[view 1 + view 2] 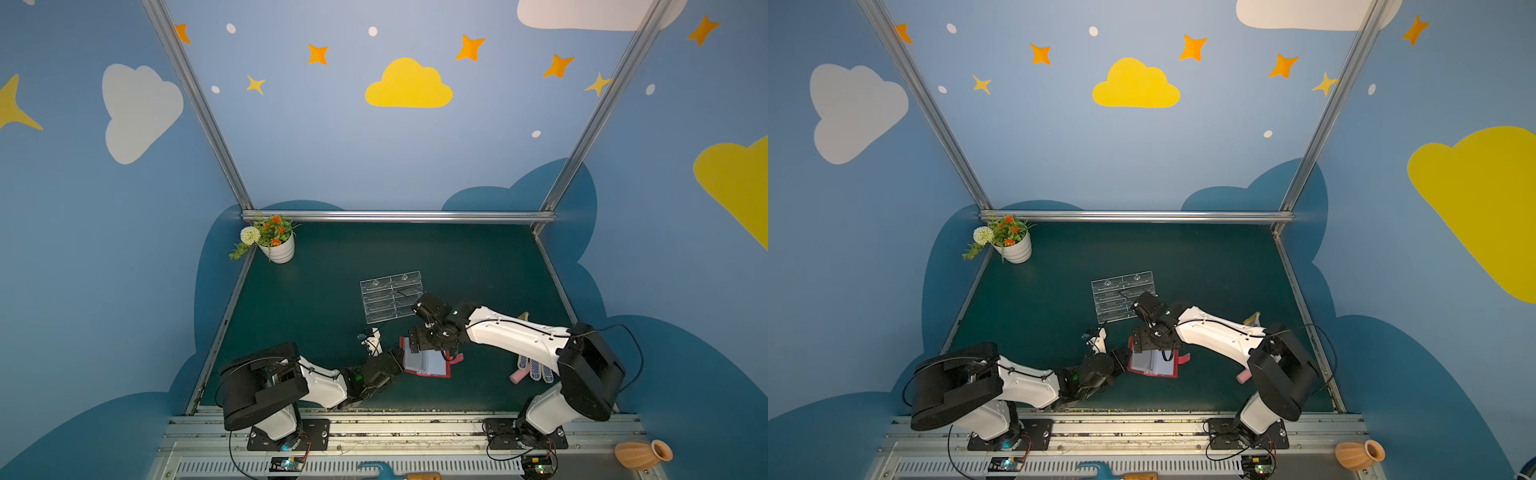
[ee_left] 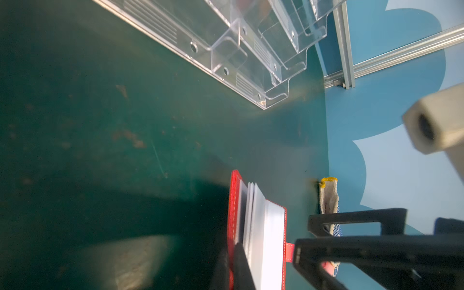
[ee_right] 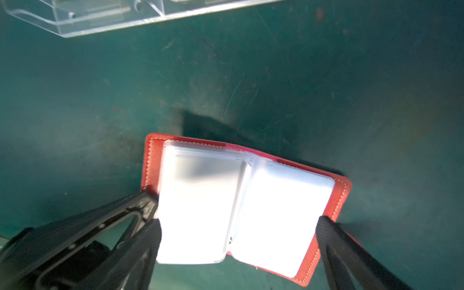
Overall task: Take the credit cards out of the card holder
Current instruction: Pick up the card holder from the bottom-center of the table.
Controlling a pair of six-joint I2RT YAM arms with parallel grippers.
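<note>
Right wrist view: looks down on holder spread open, flat on mat.
Finds right gripper released, jaws wide, straddling the pale sleeves and grasping nothing. Shows left gripper, in left wrist view, clenched on the red cover edge of holder. Places holder toward the front of mat in both top views, just before clear stand. Cannot make out cards under the glare on sleeves.
</note>
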